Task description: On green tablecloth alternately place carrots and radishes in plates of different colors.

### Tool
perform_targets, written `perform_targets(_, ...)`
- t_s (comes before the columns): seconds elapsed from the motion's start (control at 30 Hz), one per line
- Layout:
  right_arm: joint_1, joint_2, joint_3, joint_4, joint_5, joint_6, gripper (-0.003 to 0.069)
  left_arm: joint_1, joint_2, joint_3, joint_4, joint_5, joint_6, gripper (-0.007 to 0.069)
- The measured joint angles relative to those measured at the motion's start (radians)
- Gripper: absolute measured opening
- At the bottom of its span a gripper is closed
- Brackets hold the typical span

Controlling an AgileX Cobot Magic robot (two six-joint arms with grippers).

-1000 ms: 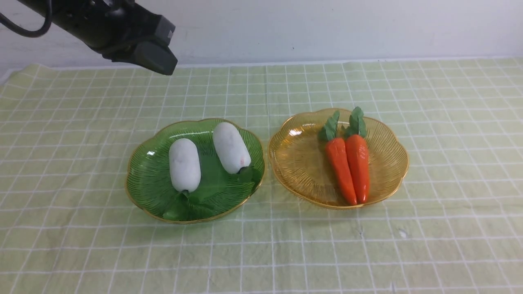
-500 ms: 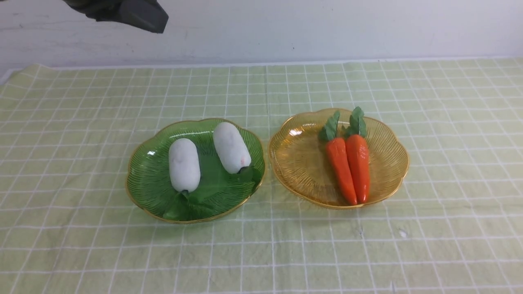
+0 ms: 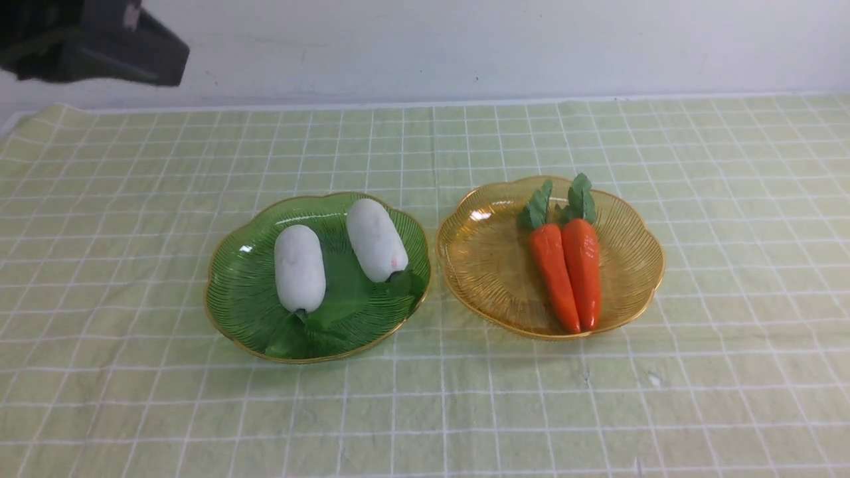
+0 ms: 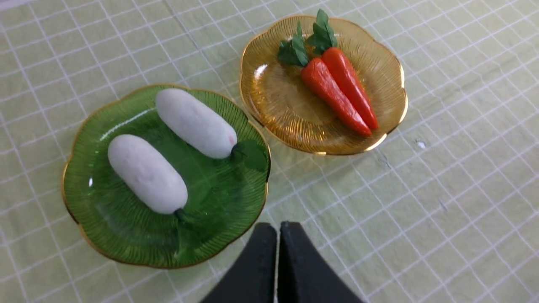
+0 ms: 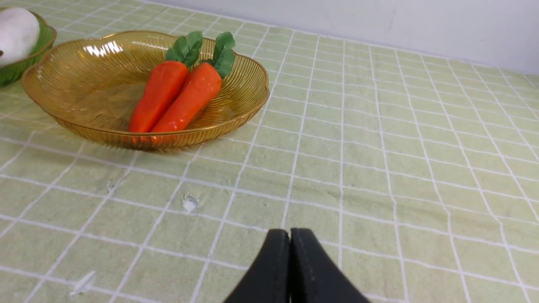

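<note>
Basically, front view: the left arm (image 3: 93, 46) is now up in the top-left corner, further left than half a second and a second ago, when its dark housing hung nearer the green plate (image 3: 232, 292); its fingers aren't visible here. Nothing else has shifted: both radishes (image 3: 300, 267) lie in the green plate, leaves toward the camera, and both carrots (image 3: 582, 272) lie touching side by side in the amber plate (image 3: 485, 265), leaves toward the wall. The plates sit just beside each other on the green tablecloth (image 3: 425, 411). The right arm is out of this view. Left wrist view: the left gripper (image 4: 278, 235) has its fingers pressed together with nothing between them, hovering high above the cloth near the green plate's rim (image 4: 80, 227); radishes (image 4: 147, 173) and carrots (image 4: 337, 97) are all resting untouched. Right wrist view: the right gripper (image 5: 290, 244) is also closed flat and empty, low over bare cloth, well apart from the amber plate (image 5: 84, 80) where the carrots (image 5: 185, 97) lie. My read: the sort looks finished, each vegetable type in its own plate, and the left arm's retreat suggests wrap-up, no further pick needed.
</note>
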Motion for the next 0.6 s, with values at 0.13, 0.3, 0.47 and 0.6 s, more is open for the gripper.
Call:
perform_targets(0.13,0.0,0.0,0.0,0.0,0.0,0.0,-0.0015,0.0,-0.105,0.111,0.012,0.001,0.003,-0.0008)
perform_targets(0.3,0.0,0.0,0.0,0.0,0.0,0.033,-0.0015,0.0,-0.228,0.27,0.016,0.002,0.005,-0.0008)
perform_targets(0.47,0.0,0.0,0.0,0.0,0.0,0.139,-0.0015,0.0,-0.316,0.391,0.019,0.002,0.006,-0.0008)
perform_targets(0.6,0.0,0.0,0.0,0.0,0.0,0.155,-0.0015,0.0,-0.35,0.436,0.019,0.003,0.006,-0.0008)
